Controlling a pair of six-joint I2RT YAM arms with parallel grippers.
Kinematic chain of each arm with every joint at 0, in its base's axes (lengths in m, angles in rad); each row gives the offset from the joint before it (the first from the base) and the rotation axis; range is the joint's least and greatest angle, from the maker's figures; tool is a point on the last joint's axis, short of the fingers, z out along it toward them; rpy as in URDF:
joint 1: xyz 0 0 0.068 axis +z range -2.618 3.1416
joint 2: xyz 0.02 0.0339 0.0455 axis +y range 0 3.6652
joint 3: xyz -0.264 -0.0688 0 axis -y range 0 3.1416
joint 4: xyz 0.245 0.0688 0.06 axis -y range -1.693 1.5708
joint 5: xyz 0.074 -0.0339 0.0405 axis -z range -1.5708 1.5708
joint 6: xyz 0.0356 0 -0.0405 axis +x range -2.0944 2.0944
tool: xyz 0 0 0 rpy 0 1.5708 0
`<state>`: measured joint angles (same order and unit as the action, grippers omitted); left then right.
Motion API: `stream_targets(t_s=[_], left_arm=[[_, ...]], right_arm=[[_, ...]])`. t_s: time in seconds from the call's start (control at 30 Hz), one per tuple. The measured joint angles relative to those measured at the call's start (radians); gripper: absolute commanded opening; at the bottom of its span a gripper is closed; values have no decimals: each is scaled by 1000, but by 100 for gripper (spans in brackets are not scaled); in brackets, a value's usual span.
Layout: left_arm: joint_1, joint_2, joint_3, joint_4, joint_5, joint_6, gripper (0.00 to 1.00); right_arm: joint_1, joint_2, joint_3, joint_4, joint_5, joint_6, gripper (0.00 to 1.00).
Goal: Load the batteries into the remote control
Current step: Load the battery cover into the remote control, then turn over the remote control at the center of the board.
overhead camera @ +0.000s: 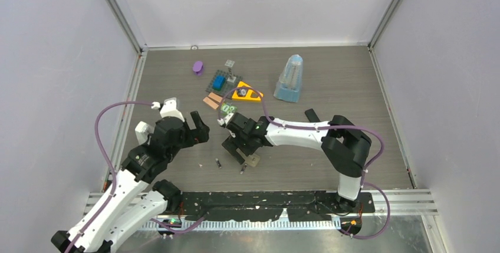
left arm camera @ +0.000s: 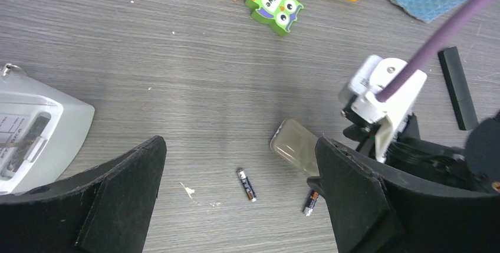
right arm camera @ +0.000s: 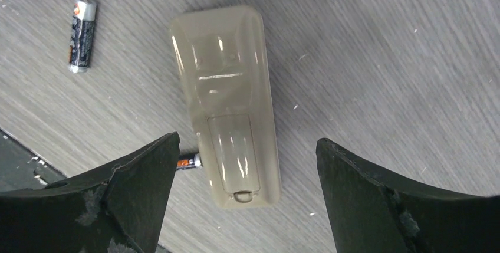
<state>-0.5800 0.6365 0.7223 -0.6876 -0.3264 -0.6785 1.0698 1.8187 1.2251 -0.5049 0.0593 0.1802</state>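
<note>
Remote control [right arm camera: 227,105] lies free between spread right gripper [right arm camera: 246,142] jaws; batteries [right arm camera: 81,35] crowd one side, other side bare tabletop [right arm camera: 383,58].

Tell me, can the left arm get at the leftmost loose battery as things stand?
Probably yes. The left pincer is open, and the battery lies alone on the table just ahead of it, uncovered. The right pincer, also open, hangs close beside, so room may be tight.

The surface [right arm camera: 383,58] looks like matt grey wood-grain laminate, the remote control [right arm camera: 227,99] smooth glossy pale plastic, the battery [right arm camera: 81,35] glossy-wrapped with a bright metal cap, and the fingers [right arm camera: 377,206] of the right end effector [right arm camera: 246,147] matt black and scuffed.
</note>
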Motion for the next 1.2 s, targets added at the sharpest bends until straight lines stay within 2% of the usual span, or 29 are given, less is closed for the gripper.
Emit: stream_targets(t_s=[0.13, 0.3, 0.57, 0.63, 0.8, 0.87, 1.0, 1.2], left_arm=[[0, -35, 0, -11, 1, -3, 99], [0, -71, -1, -13, 11, -3, 100], [0, -77, -13, -12, 40, -2, 99], [0, -77, -16, -10, 49, -2, 100], [0, -77, -19, -6, 69, 1, 100], [0, -77, -20, -3, 80, 2, 100], [0, -77, -26, 4, 103, 2, 99], [0, -77, -26, 23, 147, 2, 100]], right_arm=[[0, 38, 37, -5, -3, -31, 87], [0, 75, 72, -13, -5, -48, 75], [4, 132, 112, -51, -6, -49, 70], [7, 134, 115, -57, -2, -49, 66], [14, 148, 134, -72, 14, -48, 38], [17, 148, 137, -77, 31, -38, 32], [16, 147, 138, -79, 70, -17, 26], [-18, 90, 124, -59, 121, 42, 24]])
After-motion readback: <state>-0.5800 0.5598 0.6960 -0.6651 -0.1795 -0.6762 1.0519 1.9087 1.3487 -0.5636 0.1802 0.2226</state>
